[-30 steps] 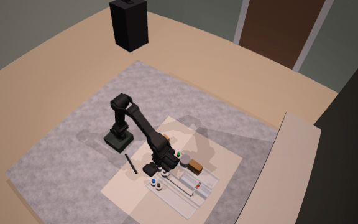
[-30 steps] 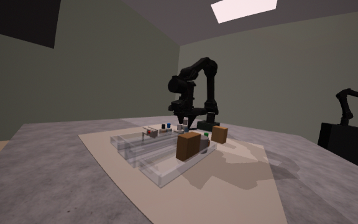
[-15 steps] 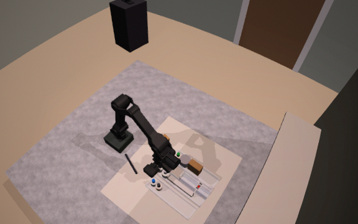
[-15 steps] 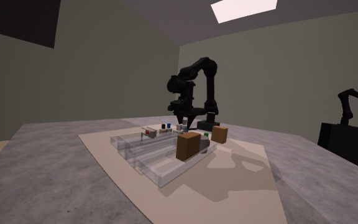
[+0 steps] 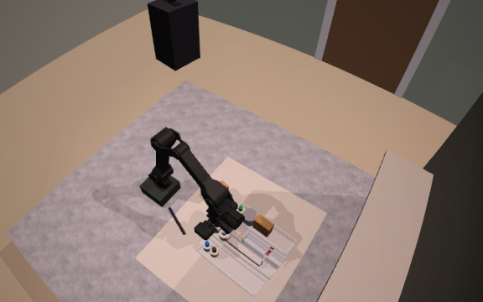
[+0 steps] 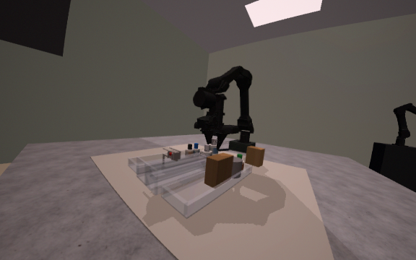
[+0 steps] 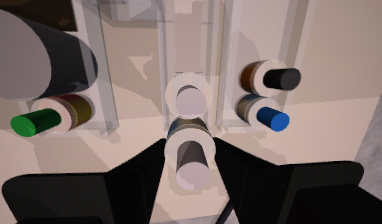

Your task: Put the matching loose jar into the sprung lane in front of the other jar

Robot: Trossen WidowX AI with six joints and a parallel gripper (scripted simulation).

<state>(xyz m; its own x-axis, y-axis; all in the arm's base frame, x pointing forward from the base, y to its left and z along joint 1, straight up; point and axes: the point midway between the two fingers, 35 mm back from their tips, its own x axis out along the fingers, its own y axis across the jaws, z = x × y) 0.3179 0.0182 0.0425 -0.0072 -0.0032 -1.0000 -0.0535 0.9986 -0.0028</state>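
My gripper [image 7: 189,142] [image 6: 214,143] is shut on a white-capped jar [image 7: 191,150] [image 6: 214,140] with a blue-grey band. It holds the jar upright, higher than the lane jar and close by the lane's front end. A second white-capped jar [image 7: 188,96] [image 6: 207,147] [image 5: 224,236] stands in the clear middle lane [image 7: 162,60], near its front. Whether the two jars touch is unclear. A small grey block with a red dot [image 5: 269,252] [image 6: 170,154] is at the lane's far end. The pusher plate and the front stop cannot be made out; the gripper hides the held jar in the top view.
A green-capped jar [image 7: 37,121] [image 5: 241,208] and a grey cylinder [image 7: 22,55] [image 5: 250,216] stand left in the wrist view. Blue-capped [image 7: 273,119] and black-capped [image 7: 282,79] jars stand right. Brown boxes [image 6: 219,170] [image 6: 255,156] and a dark stick [image 5: 177,221] lie around.
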